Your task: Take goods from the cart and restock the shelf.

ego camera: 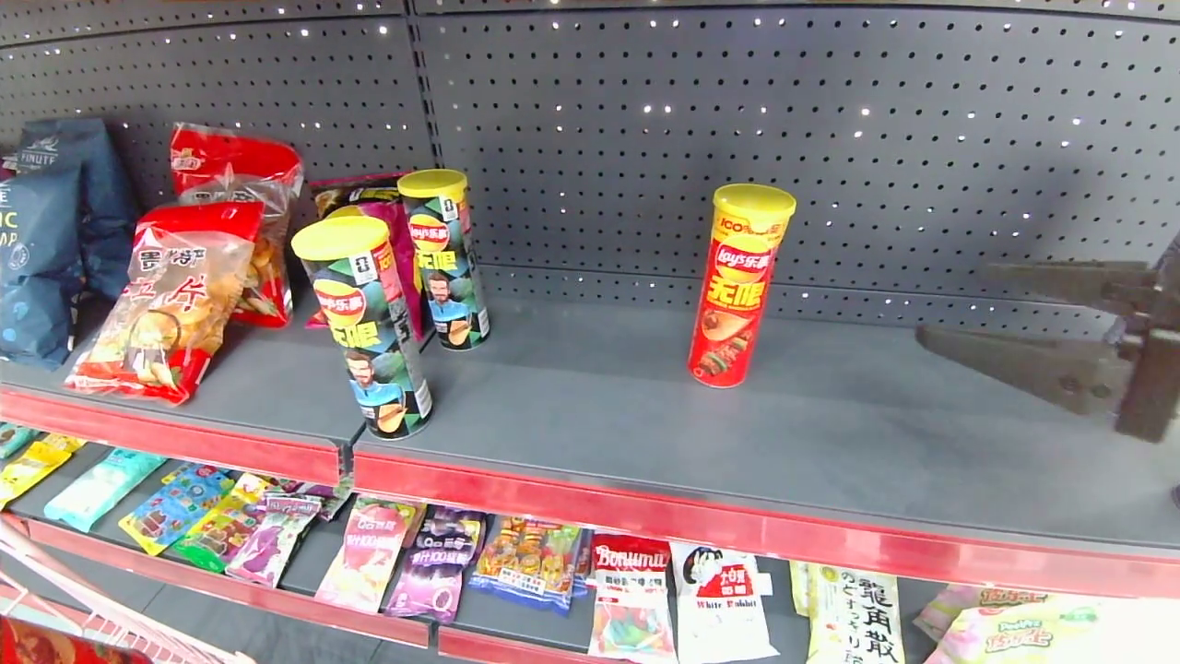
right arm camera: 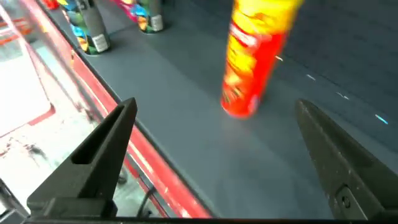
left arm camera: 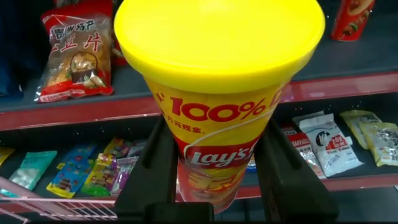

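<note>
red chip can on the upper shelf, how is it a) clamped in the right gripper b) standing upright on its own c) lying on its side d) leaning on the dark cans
b: the red chip can stands upright on the shelf, clear of the open right gripper.

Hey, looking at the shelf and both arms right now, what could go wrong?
The open right gripper hangs over the shelf, to the right of the upright red can; a sideways swing could topple it. The left gripper holds a yellow can; bringing it in on the left could knock the dark can standing near the front edge.
</note>
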Controlling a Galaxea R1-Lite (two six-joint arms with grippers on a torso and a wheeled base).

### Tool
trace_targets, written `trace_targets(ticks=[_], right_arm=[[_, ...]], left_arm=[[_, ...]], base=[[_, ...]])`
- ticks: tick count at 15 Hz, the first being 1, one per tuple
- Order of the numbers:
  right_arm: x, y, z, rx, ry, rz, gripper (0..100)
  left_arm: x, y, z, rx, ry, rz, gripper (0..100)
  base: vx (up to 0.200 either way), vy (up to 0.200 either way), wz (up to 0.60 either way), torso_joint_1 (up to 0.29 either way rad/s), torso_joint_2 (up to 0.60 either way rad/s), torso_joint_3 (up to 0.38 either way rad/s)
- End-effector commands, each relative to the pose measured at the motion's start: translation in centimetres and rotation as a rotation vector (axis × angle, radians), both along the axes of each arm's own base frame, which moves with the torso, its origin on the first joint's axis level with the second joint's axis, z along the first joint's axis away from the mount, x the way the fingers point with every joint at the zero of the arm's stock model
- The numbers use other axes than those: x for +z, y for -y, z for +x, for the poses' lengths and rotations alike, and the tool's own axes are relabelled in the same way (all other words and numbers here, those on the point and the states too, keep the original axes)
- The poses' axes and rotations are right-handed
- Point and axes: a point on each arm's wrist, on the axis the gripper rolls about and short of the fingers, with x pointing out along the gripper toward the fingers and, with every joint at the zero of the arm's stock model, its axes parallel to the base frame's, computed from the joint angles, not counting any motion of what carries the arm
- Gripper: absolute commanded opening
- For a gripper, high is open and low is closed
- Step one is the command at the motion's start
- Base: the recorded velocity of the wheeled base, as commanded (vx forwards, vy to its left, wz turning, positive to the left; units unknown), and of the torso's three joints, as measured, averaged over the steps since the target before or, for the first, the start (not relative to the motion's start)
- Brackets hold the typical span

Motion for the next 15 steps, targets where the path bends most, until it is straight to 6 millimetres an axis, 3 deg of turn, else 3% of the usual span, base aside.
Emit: trace_targets(ticks=[1,3,6,12,15], right_arm=[[-3.6,-3.3,7.2,0.087,-0.083,-0.023,100],[-4.8,-4.6,10.0,0.119,-0.052,-0.005,100],[-5.7,-5.2,11.9,0.121,-0.080,-0.012,100],[-6.1,-2.9,13.8,0.032,-0.090,-0.011,100],[-5.8,-2.8,14.9,0.019,-0.074,-0.005,100]], left_arm=[[0.1,0.0,0.1,0.003,-0.007,0.005,0],[0.0,0.0,0.2,0.007,-0.008,0.024,0],[0.1,0.0,0.2,0.025,-0.008,0.024,0],[0.1,0.0,0.2,0.027,-0.005,0.025,0],[0.2,0.0,0.2,0.027,-0.004,0.028,0]], base=[[0.000,0.000,0.00,0.000,0.00,0.000],[0.000,0.000,0.00,0.000,0.00,0.000],[0.000,0.000,0.00,0.000,0.00,0.000],[0.000,0.000,0.00,0.000,0.00,0.000],[0.000,0.000,0.00,0.000,0.00,0.000]])
